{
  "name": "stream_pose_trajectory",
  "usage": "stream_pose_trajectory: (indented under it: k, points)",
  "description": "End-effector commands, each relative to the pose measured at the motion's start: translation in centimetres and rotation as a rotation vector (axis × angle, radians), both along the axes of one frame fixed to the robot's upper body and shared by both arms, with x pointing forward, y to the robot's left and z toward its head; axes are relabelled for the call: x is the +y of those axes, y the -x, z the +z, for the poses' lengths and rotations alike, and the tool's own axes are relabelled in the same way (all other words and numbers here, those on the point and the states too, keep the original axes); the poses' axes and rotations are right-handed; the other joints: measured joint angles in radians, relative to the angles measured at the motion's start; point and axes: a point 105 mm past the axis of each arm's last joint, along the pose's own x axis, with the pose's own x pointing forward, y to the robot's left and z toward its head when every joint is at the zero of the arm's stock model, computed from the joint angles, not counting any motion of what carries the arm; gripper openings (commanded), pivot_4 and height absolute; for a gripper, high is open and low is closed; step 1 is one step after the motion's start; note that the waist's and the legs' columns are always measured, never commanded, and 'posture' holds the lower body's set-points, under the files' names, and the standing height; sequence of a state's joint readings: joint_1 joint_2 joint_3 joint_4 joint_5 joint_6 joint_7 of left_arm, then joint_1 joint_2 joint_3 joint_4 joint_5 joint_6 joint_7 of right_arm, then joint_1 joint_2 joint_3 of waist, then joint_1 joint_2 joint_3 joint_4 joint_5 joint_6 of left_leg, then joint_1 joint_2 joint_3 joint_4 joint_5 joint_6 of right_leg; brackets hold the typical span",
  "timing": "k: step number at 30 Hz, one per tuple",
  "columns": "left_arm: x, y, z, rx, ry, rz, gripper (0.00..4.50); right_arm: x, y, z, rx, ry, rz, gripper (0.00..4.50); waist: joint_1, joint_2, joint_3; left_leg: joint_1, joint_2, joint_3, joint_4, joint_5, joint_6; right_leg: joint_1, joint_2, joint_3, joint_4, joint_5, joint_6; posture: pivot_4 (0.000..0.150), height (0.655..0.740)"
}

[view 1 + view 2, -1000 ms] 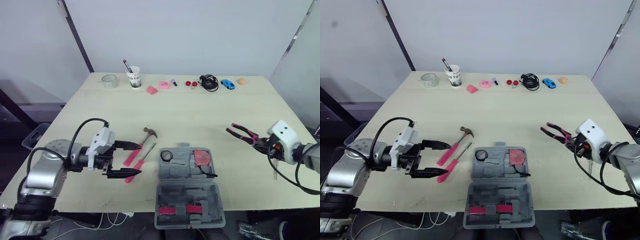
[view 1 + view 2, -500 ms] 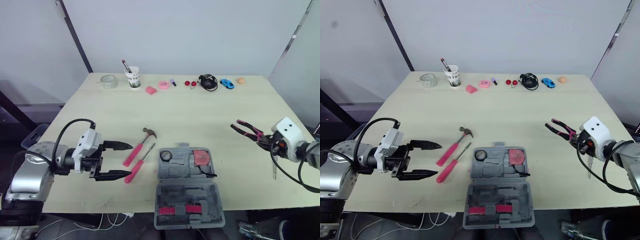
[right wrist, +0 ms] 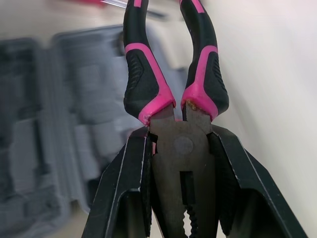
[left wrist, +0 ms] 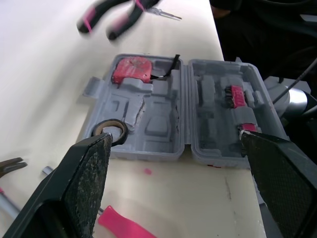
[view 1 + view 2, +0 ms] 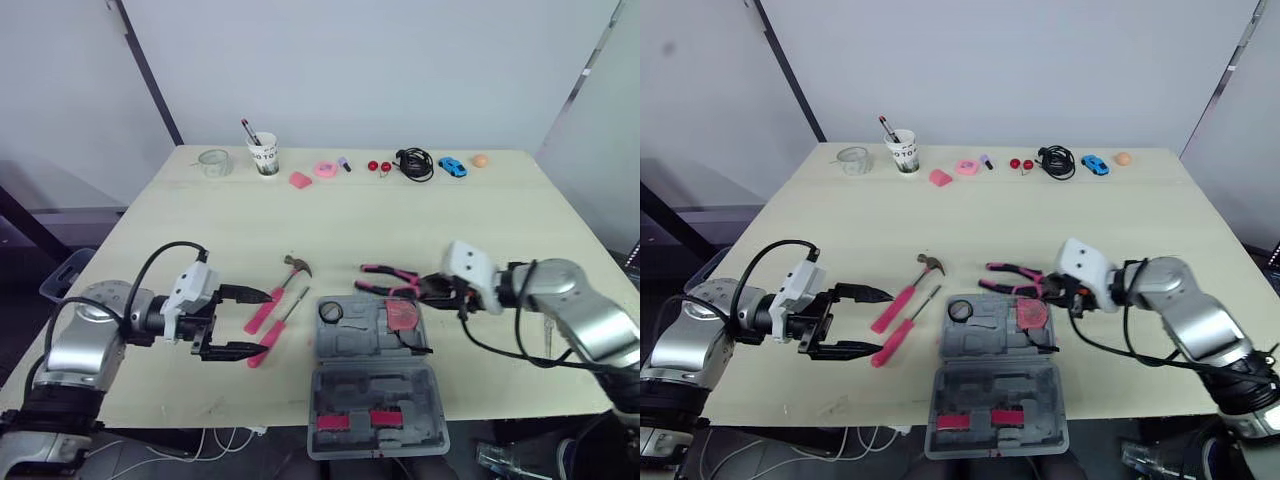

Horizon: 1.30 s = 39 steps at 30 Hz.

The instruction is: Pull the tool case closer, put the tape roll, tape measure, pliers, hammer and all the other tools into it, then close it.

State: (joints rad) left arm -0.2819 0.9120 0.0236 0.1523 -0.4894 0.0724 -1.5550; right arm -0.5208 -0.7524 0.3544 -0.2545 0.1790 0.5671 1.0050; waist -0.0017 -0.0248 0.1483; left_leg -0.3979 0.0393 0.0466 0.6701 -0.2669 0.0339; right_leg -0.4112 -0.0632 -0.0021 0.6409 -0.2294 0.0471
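Tool case [image 5: 375,385] lies open at the near edge of the pale wooden table [image 5: 350,220], and its lid half reaches out past that edge. The tape roll [image 5: 333,312] and the red tape measure [image 5: 403,314] sit in the far half. Pink pieces are clipped in the lid, but what they are cannot be made out.

Left of the case, the left gripper [image 5: 262,321] has its fingers spread wide, beside the pink-handled hammer [image 5: 278,294] and a screwdriver [image 5: 272,335] lying on the table. Over the far rim of the case, the right gripper [image 5: 428,288] is clamped on the head of the pliers [image 5: 385,280]. Their handles point toward the robot's left, and their nose is hidden between the fingers.

Along the far edge stand a glass [image 5: 212,161], a paper cup [image 5: 264,155] holding a pen, a black cable [image 5: 417,163], a blue toy car [image 5: 455,167] and small pink and red bits too tiny to name. Behind them rises a plain white wall [image 5: 380,70], crossed by a dark slanting pole [image 5: 145,70].
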Motion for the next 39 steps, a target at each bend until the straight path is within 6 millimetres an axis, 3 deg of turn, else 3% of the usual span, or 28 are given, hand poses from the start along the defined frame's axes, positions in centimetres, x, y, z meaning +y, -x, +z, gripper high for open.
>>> stream_pose_trajectory:
  k: [1, 18, 30, 39]
  points:
    - [0.0, 0.2, 0.5, -0.016, -0.036, -0.064, 4.40, 1.4, 0.0, 0.4, -0.056, 0.037, 0.071, 1.01, 0.001, 0.000, 0.000, 0.000, 0.000, 0.000, 0.000, 0.000, 0.000, 0.000, 0.000, 0.000, 0.000, 0.000, 0.000, 0.150, 0.7400]
    - [-0.5, -0.3, -0.8, -0.006, -0.082, -0.078, 4.40, 4.4, 0.6, -4.0, -0.015, 0.242, 0.179, 1.01, -0.003, 0.000, 0.000, 0.000, 0.000, 0.000, 0.000, 0.000, 0.000, 0.000, 0.000, 0.000, 0.000, 0.001, 0.001, 0.150, 0.7400]
    - [-0.6, -0.1, -1.0, -0.002, -0.086, -0.074, 4.40, 6.2, 0.5, -4.5, -0.022, 0.200, 0.164, 1.01, -0.007, 0.000, 0.000, 0.000, 0.000, 0.000, 0.000, 0.000, 0.000, -0.001, 0.000, 0.000, 0.001, 0.001, 0.002, 0.150, 0.7400]
    - [-0.2, 0.0, -1.0, 0.004, -0.100, -0.069, 4.40, 6.1, -0.3, -5.1, -0.067, 0.248, 0.185, 1.01, -0.010, 0.000, 0.000, 0.000, 0.000, 0.000, 0.000, 0.000, 0.000, -0.001, 0.000, 0.000, 0.001, 0.001, 0.002, 0.150, 0.7400]
